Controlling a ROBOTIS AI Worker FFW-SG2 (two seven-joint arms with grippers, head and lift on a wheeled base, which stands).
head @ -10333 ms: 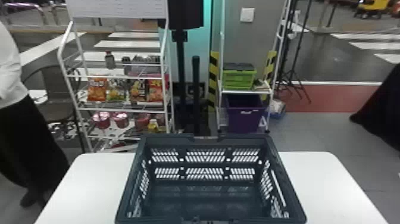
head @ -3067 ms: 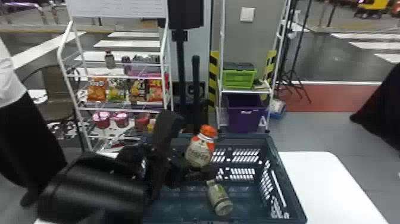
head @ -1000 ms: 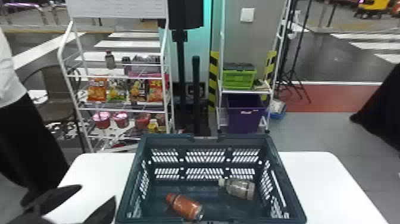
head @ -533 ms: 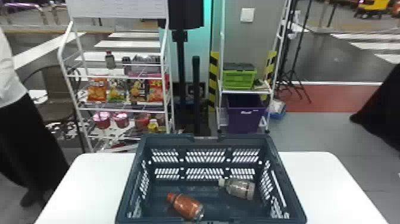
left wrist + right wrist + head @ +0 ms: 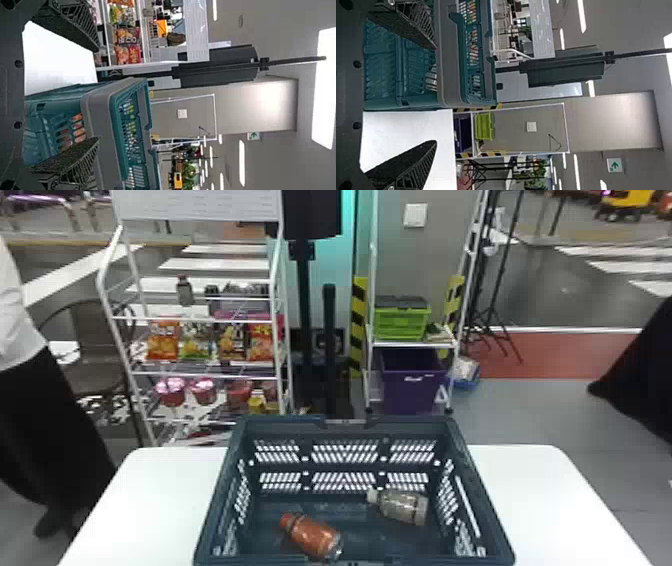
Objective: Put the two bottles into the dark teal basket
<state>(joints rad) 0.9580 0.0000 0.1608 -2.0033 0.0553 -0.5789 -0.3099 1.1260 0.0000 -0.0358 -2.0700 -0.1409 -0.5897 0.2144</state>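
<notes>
Two bottles lie on their sides on the floor of the dark teal basket (image 5: 345,430). The orange-red bottle (image 5: 311,536) rests near the front left, and the clear, pale-capped bottle (image 5: 400,506) is at the right. They do not touch. In the left wrist view my left gripper (image 5: 97,95) is open and empty, its fingers apart in front of the basket (image 5: 99,103) and table. In the right wrist view my right gripper (image 5: 435,95) is also open with nothing held, near the basket (image 5: 399,103).
The basket stands on a white table (image 5: 540,490). Behind it are a snack rack (image 5: 200,321) at the left, a black stand (image 5: 328,340), and a shelf with a green crate (image 5: 401,321) and purple bin (image 5: 412,380). A person stands at the left edge.
Both bottles are now lying in the basket; earlier the left arm was over it with the orange-capped bottle. That arm has withdrawn down and left out of the head view.
</notes>
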